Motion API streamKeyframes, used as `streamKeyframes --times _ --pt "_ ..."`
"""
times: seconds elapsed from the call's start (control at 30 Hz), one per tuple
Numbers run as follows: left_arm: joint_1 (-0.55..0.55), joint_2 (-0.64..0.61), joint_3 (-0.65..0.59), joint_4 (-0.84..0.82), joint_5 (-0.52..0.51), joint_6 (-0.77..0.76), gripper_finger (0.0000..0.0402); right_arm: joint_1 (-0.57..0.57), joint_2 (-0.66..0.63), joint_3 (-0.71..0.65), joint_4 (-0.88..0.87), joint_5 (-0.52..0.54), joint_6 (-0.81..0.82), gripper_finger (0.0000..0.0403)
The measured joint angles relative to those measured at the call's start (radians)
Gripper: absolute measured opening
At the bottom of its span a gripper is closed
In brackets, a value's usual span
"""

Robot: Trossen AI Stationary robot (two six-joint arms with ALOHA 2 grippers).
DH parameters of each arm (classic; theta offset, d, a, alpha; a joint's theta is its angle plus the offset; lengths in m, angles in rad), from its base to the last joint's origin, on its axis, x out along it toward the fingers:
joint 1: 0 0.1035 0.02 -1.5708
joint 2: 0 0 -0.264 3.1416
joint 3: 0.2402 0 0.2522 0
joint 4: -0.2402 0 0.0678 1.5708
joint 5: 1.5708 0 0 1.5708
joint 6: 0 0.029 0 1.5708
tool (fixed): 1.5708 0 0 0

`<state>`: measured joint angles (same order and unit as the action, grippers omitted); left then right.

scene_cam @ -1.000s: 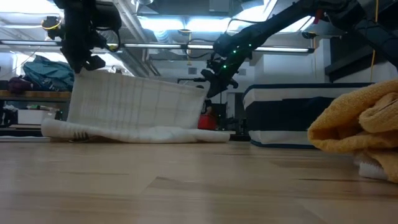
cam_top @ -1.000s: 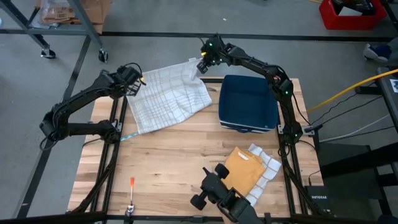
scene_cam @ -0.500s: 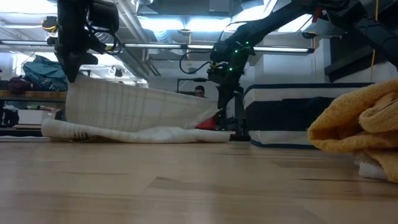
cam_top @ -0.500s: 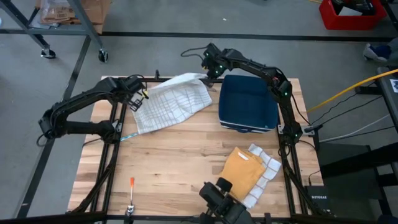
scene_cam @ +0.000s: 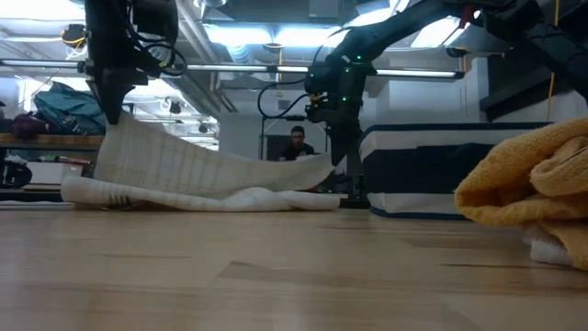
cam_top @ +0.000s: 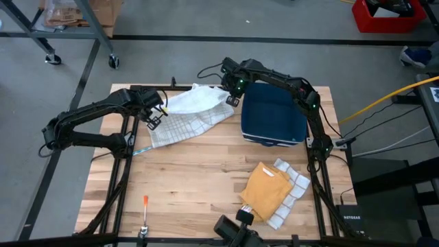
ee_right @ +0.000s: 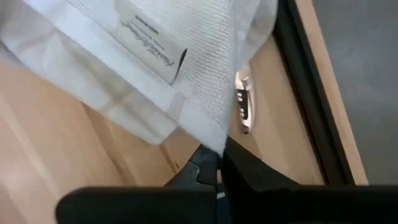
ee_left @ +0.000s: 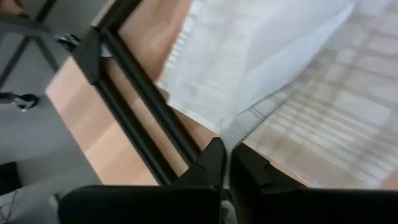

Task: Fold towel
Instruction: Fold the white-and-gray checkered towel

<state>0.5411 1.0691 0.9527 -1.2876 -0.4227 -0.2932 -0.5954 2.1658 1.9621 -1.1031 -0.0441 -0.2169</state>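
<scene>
Both grippers dropped lower w/ towel edge since 1 s back. Left gripper clenched on one corner of white checked towel, right gripper on another; towel sags between, rear-left of table. Low view alone shows person's face. One navy bin, one orange cloth.

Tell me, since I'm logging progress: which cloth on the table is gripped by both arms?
The white checked towel at the table's far left, pinched by the left gripper and right gripper. The folded orange cloth lies untouched.
</scene>
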Motion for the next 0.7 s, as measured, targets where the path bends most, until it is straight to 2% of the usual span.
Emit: streamKeyframes --times 0.33,0.7 --pt "-0.069 0.000 0.000 -0.100 0.135 -0.009 0.0043 0.056 0.000 0.000 -0.079 0.000 0.000 0.0016" --pt "-0.181 0.000 0.000 -0.140 0.143 -0.074 0.0038 0.079 0.000 0.000 -0.127 0.016 0.000 0.0017"
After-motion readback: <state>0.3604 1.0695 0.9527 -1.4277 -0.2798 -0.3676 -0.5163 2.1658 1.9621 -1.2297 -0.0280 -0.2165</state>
